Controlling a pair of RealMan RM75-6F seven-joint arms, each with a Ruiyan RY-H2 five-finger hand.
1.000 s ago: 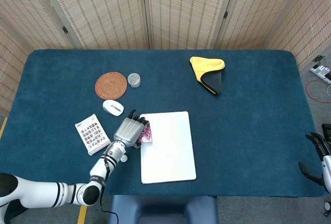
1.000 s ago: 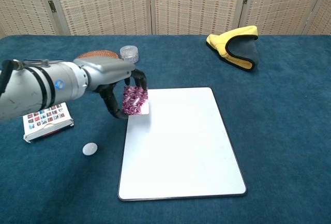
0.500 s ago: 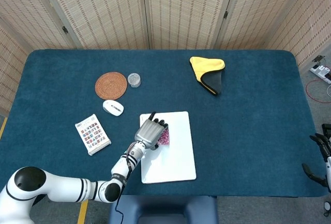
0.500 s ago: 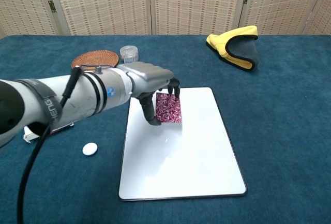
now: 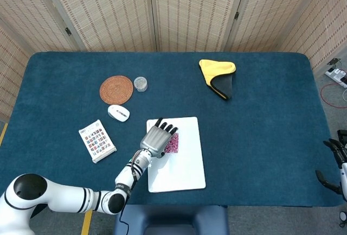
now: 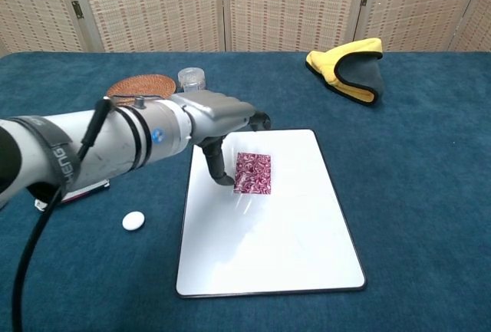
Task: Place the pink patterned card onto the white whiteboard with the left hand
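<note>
My left hand [image 6: 222,121] hangs over the upper left part of the white whiteboard [image 6: 291,232], fingers spread and straightened, gripping nothing; in the chest view the thumb reaches down just beside the pink patterned card's [image 6: 253,173] left edge, and I cannot tell whether it touches. The card lies flat on the board, in its upper half, left of centre. My right hand [image 5: 333,164] shows only at the far right edge of the head view, off the table, its dark fingers apart and nothing in them. The table [image 5: 271,121] is covered in deep blue cloth. On it, left of the board, sit a white oval object [image 5: 118,113], a round woven coaster [image 5: 116,89] with a small clear jar [image 5: 140,83] just beside it, and a printed booklet [image 5: 97,140] nearer my arm. A yellow and grey cloth [image 5: 219,76] lies well apart, toward the far right. Behind the table stand folding screens [image 5: 190,12] of woven beige panels.
</note>
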